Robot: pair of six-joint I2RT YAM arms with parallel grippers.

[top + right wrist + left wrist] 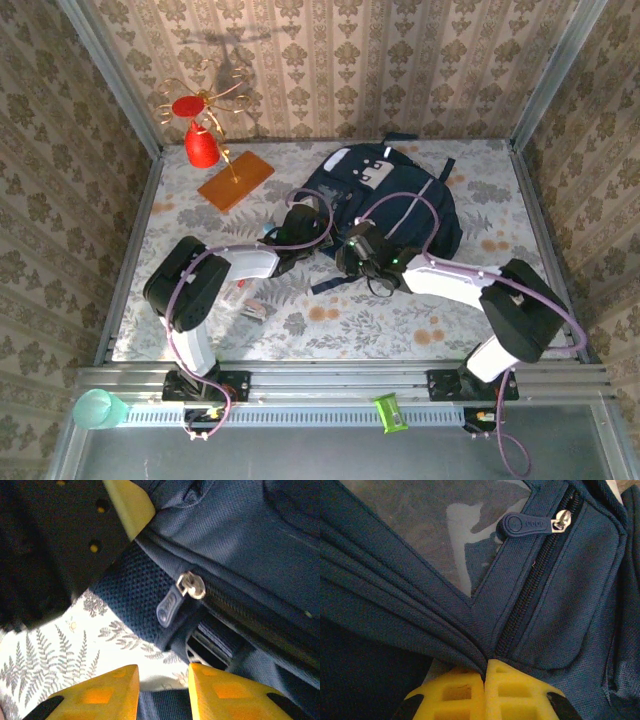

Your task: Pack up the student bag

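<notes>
Barely begun, I judge: the large navy fabric backpack (340,185) lies mid-frame, seemingly zipped; left hand (485,672) clamps its fabric, right hand (164,680) apart by a zip pull (170,607).

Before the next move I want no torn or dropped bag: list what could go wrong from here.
1. The left fingers pinch only a thin fold of the student bag fabric; a firm pull could let it slip out.
2. A strap lies below the right fingers, and the zipper pull sits beyond their tips; closing here would likely catch neither the strap nor the pull.
</notes>
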